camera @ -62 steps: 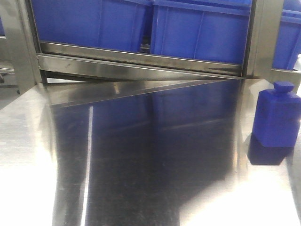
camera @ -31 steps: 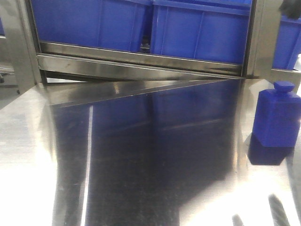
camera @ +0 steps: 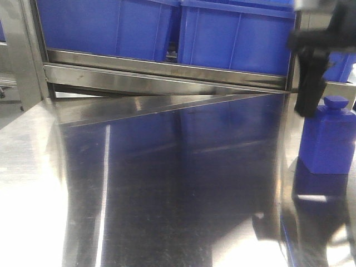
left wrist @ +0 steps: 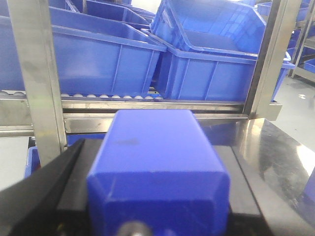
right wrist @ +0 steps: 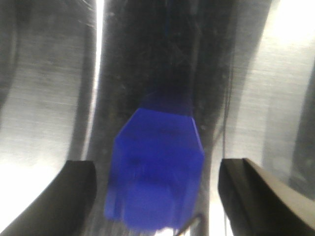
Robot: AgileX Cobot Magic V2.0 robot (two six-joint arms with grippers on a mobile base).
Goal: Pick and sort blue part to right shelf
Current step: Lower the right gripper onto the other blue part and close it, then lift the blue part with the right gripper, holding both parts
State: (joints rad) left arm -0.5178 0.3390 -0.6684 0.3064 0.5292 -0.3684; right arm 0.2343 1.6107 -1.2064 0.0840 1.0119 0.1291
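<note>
Blue part (camera: 328,139) is shown upright on the steel surface (camera: 167,183) at the 3 o'clock edge of the front view, round cap uppermost. The right end effector (right wrist: 156,169) is seen above it, at the part's 11 o'clock in the front view. In the right wrist view its black fingers (right wrist: 54,196) are spread wide, with the part between them and clear of both. A second blue part (left wrist: 157,142) is pinched in the left end effector (left wrist: 156,167), with blue bins (left wrist: 206,54) at 12 o'clock.
</note>
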